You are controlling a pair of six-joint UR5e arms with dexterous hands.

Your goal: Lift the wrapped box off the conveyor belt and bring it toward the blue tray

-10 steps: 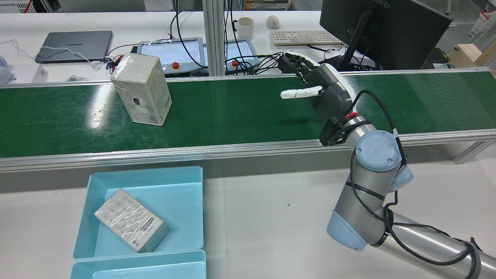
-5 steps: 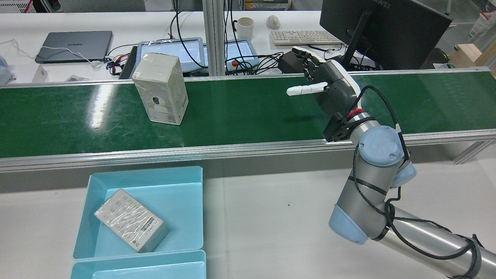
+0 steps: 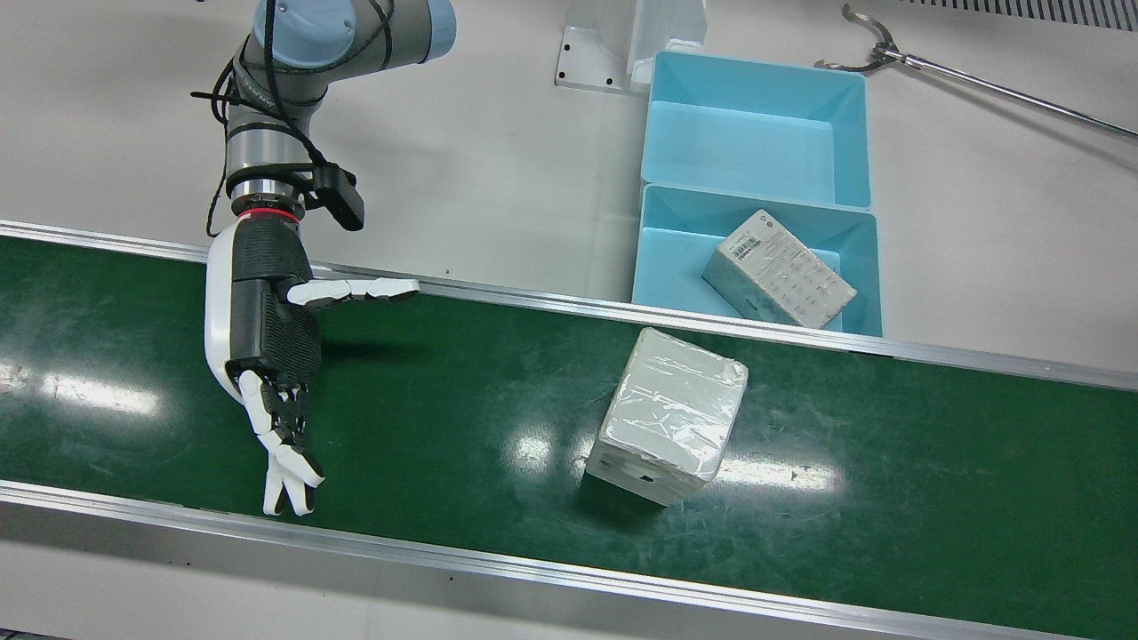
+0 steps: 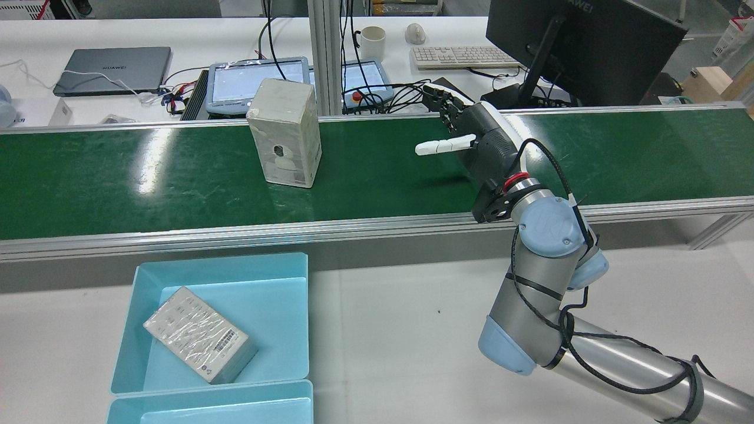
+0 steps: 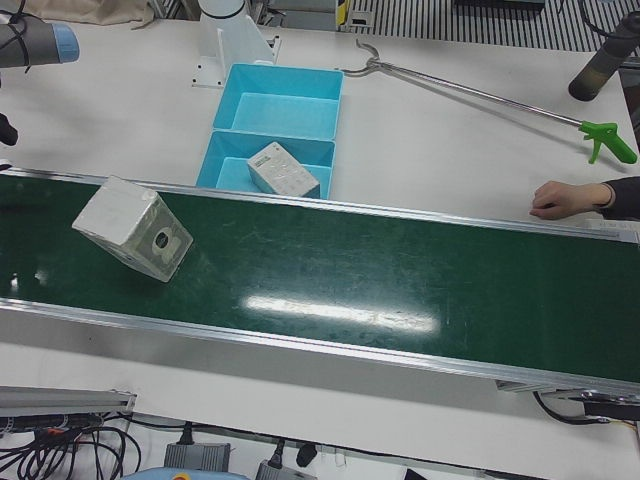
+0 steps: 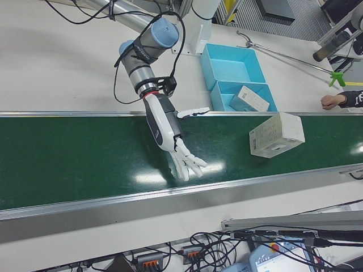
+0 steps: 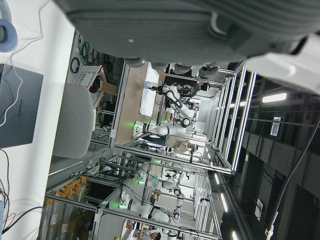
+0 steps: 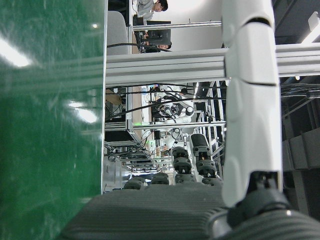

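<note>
The wrapped box stands upright on the green conveyor belt, also seen in the front view and both side-front views. My right hand hovers open over the belt, fingers spread, well to the box's right in the rear view and apart from it. Its own camera shows a white finger, green belt and the lab beyond. The blue tray sits before the belt and holds a second wrapped box. Only the palm of my left hand shows.
Another blue tray adjoins the first one. A long grabber tool lies on the white table. A person's hand rests by the belt's edge. Behind the belt stand a monitor, teach pendants and cables.
The box has ridden the belt rightward in the rear view, closer to my right hand. That hand shifted slightly right, then back left toward the box, staying open.
</note>
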